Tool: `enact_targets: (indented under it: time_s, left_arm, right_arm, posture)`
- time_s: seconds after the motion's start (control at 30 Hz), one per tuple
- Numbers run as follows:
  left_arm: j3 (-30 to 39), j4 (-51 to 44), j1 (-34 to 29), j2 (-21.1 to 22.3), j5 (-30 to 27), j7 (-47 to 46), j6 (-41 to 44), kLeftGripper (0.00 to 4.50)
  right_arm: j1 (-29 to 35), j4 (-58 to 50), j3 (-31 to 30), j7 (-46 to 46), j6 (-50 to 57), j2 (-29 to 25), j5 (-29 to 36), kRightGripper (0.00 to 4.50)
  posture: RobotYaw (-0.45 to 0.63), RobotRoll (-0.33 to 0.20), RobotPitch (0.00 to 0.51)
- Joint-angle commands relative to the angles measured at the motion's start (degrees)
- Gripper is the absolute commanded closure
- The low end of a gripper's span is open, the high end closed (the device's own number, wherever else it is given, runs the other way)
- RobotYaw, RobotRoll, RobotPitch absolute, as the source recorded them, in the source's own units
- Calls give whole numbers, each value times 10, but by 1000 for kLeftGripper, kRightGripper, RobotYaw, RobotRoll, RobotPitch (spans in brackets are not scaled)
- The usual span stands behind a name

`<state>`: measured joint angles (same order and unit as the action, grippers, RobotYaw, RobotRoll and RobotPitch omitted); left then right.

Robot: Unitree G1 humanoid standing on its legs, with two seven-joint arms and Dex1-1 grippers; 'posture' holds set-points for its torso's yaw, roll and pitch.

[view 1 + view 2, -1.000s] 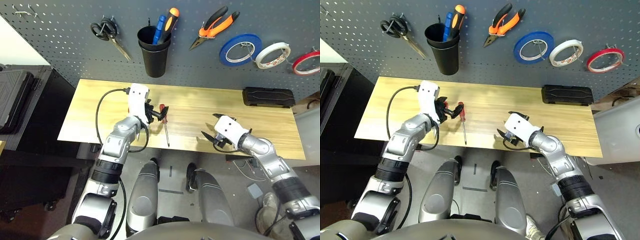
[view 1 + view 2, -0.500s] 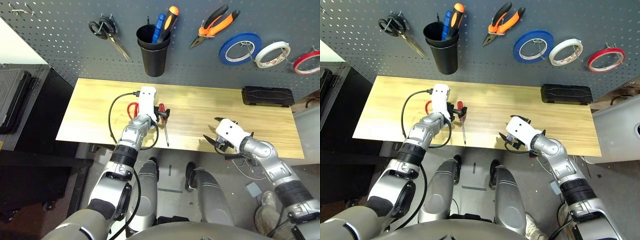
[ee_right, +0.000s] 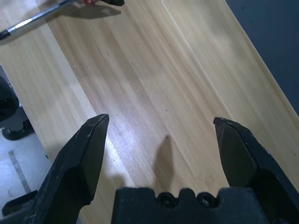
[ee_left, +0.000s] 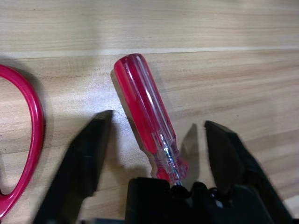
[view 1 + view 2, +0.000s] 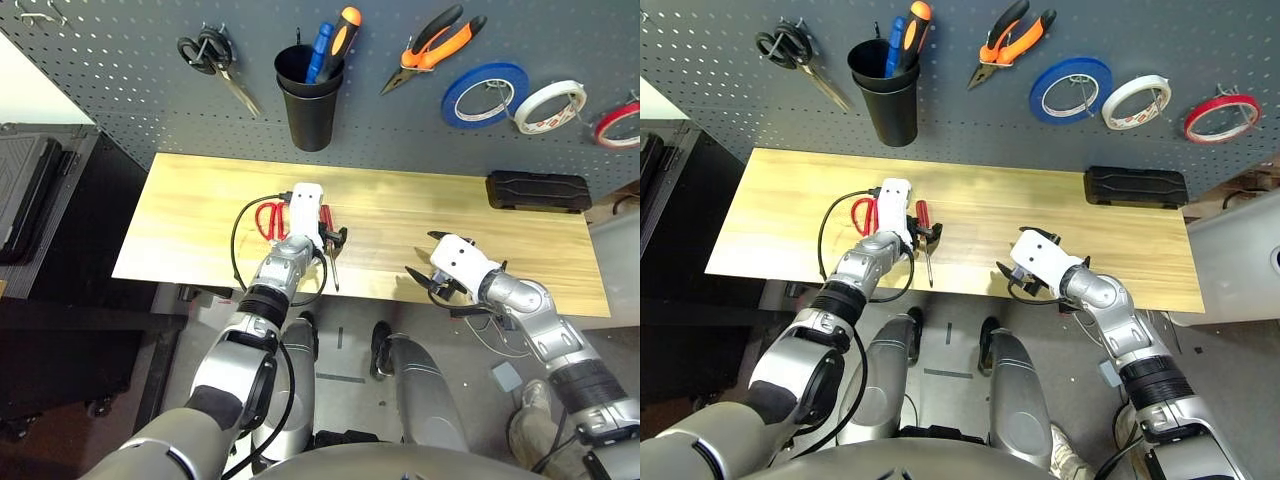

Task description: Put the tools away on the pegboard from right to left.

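Step in hand: L gripper (image 4: 154, 154) picks up the screwdriver (image 4: 145, 112); judged from its pose over the handle.
L gripper: fingers spread wide, nothing held; one black finger (image 4: 81, 161) on each side of the red handle, neither touching it.
Screwdriver: lies flat on the table (image 5: 420, 215), left of centre, handle toward the back edge, shaft pointing at the front edge.
Red scissors: flat on the table (image 5: 268, 218), just beside the screwdriver on its left; one loop sits close to the L finger in the wrist view.
R gripper: (image 3: 161, 140) fingers wide apart, empty, hovering at the front edge, right of centre.
Pegboard: (image 5: 120, 90) behind the back edge; pliers (image 5: 432, 48) and red tape ring (image 5: 618, 124) already hung, so approx. half done.
Cup: (image 5: 303, 95) black, on the board, holds two other tools; likely home for the screwdriver.
Doing it well: close on the mid-handle, not the clear neck near the shaft; keep fingers square to the handle so it can't roll out.
Risk: L finger may snag the scissors loop; handle is smooth, prob. slippery.
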<state>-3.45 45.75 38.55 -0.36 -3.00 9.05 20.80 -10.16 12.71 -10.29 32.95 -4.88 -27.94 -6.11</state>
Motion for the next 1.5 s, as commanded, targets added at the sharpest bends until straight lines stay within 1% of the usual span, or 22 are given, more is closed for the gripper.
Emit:
enact_targets:
  time_s: [0.03, 0.1, 0.17, 0.3, 0.4, 0.47, 0.67, 0.87, 0.97, 1.17, 1.37, 1.43, 1.5]
  left_arm:
    - [4, 30, -18, -10, 4, -7, 13, 2138]
    - [9, 29, -21, -12, 2, -10, 14, 2976]
    - [14, 25, -24, -14, 1, -12, 15, 3672]
    - [28, -7, -38, -21, -8, -19, 27, 3697]
    - [38, -59, -59, -28, -18, -26, 49, 3697]
    - [42, -110, -80, -34, -27, -28, 66, 3697]
    - [62, -320, -165, -57, -59, -57, 128, 3697]
    - [69, -467, -236, -72, -75, -93, 149, 3697]
    - [71, -510, -259, -74, -82, -101, 145, 3697]
    - [90, -601, -308, -83, -107, -130, 135, 3697]
    - [108, -655, -316, -71, -129, -145, 114, 3697]
    - [111, -668, -315, -66, -134, -146, 103, 3697]
    - [113, -684, -312, -61, -141, -143, 87, 3697]
  right_arm:
    - [13, -5, 6, 19, -1, -3, 17, 0]
    - [11, -5, 5, 26, -3, -2, 23, 0]
    - [9, -4, 4, 33, -5, -2, 27, 0]
    - [3, 2, 2, 41, -10, -2, 32, 0]
    - [-6, 16, 1, 42, -15, 0, 31, 0]
    - [-13, 26, 1, 43, -20, 1, 30, 0]
    - [-38, 68, 1, 45, -43, 4, 29, 0]
    - [-56, 107, 0, 53, -74, 10, 34, 0]
    - [-65, 127, 4, 60, -86, 16, 43, 0]
    - [-84, 160, 17, 78, -79, 30, 72, 0]
    - [-105, 184, 41, 83, -76, 47, 96, 0]
    - [-111, 190, 44, 80, -86, 50, 93, 0]
    - [-116, 193, 37, 97, -100, 48, 88, 0]
  posture:
    - [254, 0, 346]
    - [258, 0, 345]
    - [263, 0, 343]
    - [273, 0, 338]
    - [282, 0, 334]
    - [287, 0, 332]
    - [318, 0, 327]
    - [349, 0, 320]
    - [364, 0, 316]
    - [390, 0, 306]
    - [410, 0, 302]
    - [413, 0, 301]
    - [417, 0, 299]
